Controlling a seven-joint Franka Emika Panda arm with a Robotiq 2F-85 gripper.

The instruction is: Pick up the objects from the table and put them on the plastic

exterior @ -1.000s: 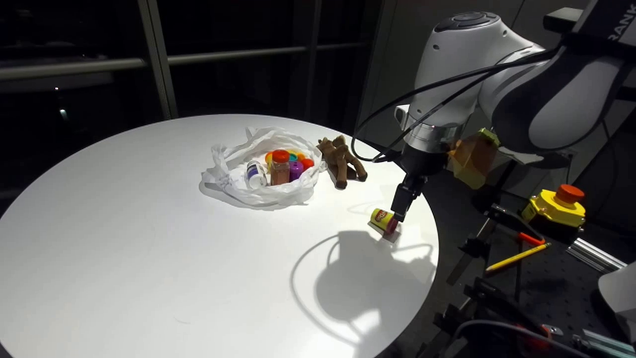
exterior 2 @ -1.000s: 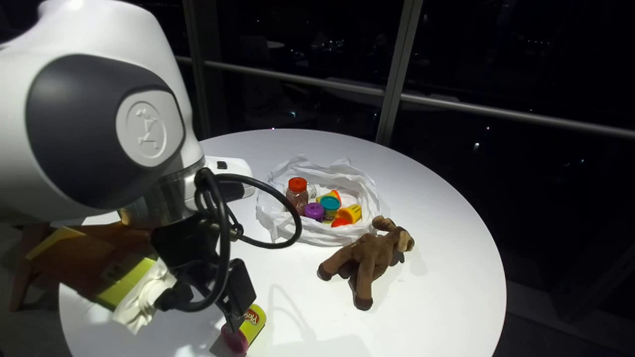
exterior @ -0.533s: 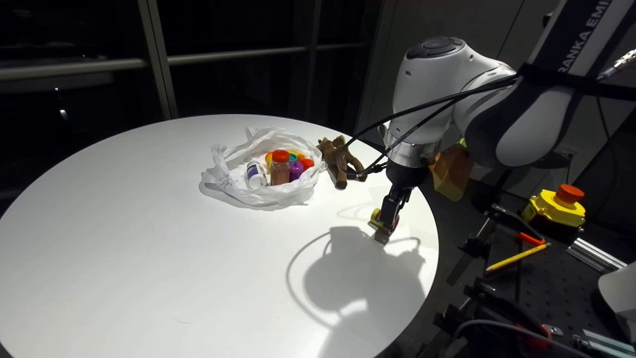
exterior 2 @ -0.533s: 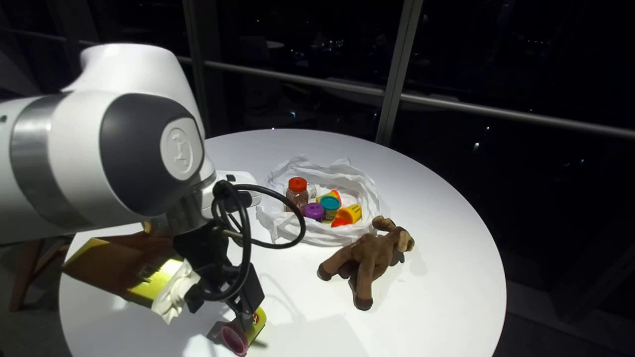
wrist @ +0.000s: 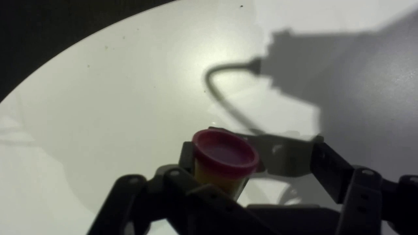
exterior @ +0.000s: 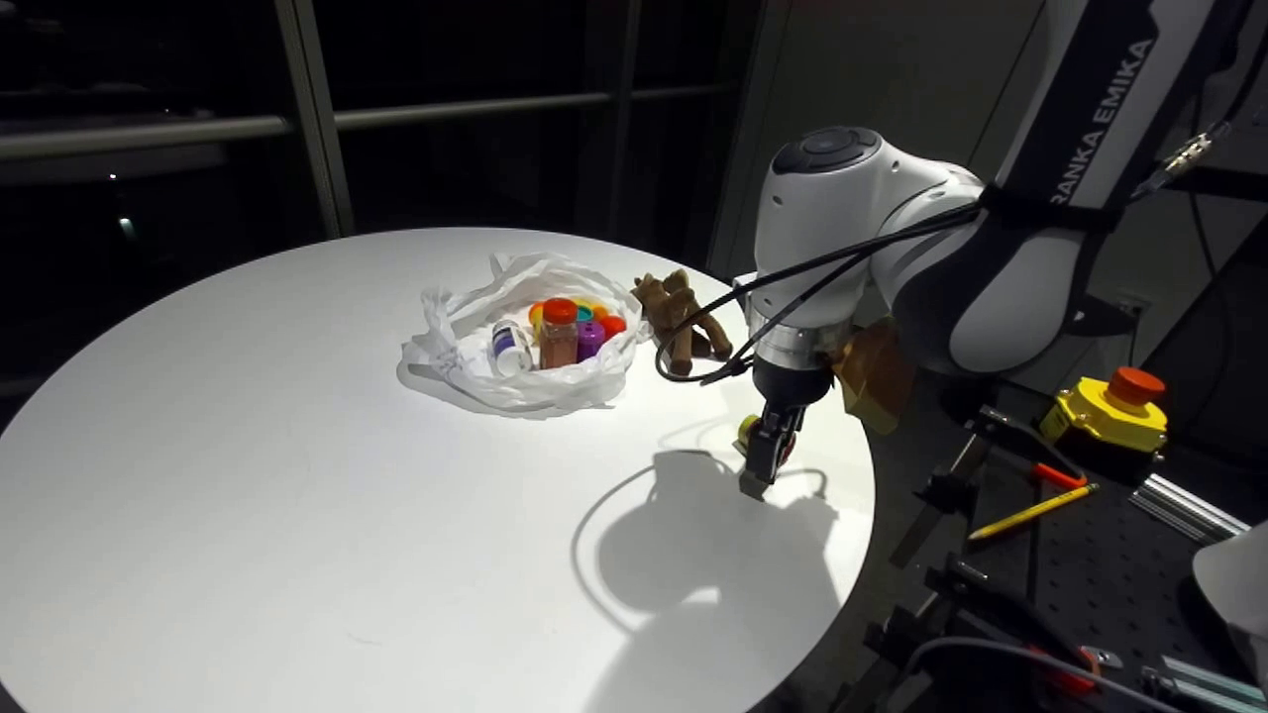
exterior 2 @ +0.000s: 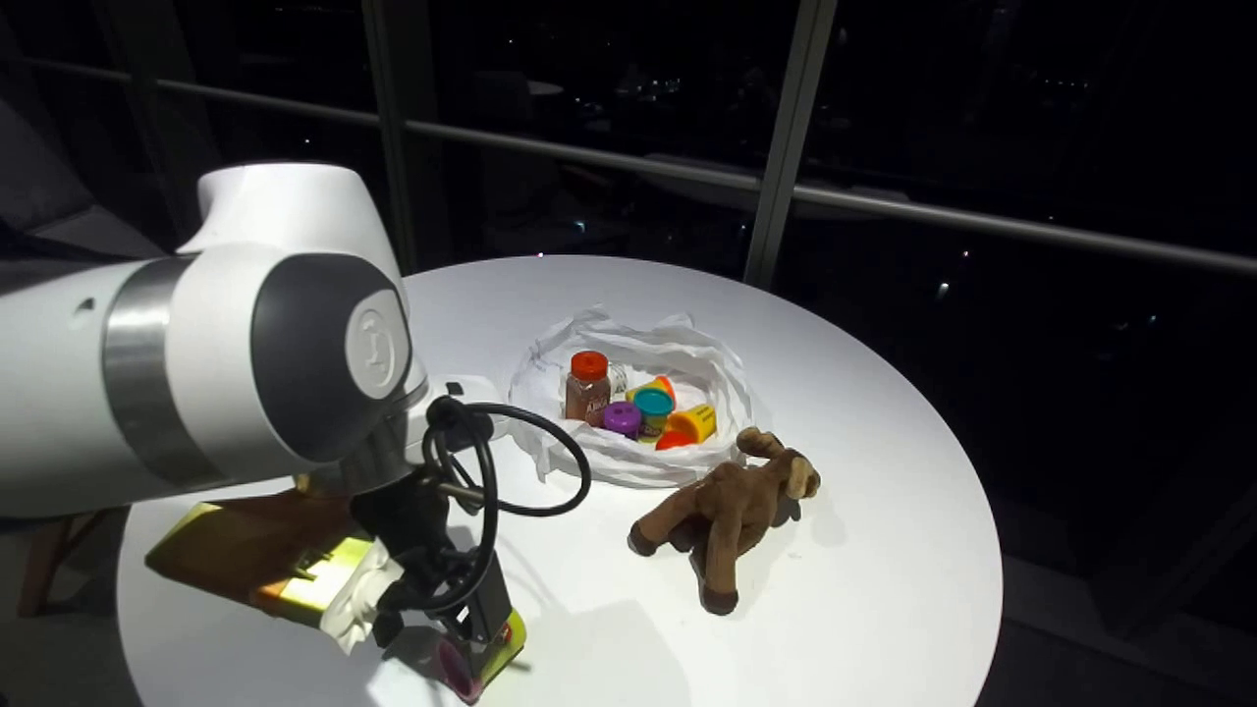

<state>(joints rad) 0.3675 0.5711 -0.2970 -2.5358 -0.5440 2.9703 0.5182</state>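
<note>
Plastic bag already has a jar in it. In an exterior view: plush toy just right of bag, not loaded. Well right of bag: tub with gripper at it, jaws spread, nothing clamped. Looks like grasp step; next should be centre tub, squeeze, lift, carry to bag. Tub's on its side, yellow, magenta-lidded, partly hidden.

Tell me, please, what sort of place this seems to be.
Probably a robotics lab or office space, perhaps at night: a robot arm reaches over a round white table, a yellow box with a red button sits nearby, and small lights show in the dark windows behind.
</note>
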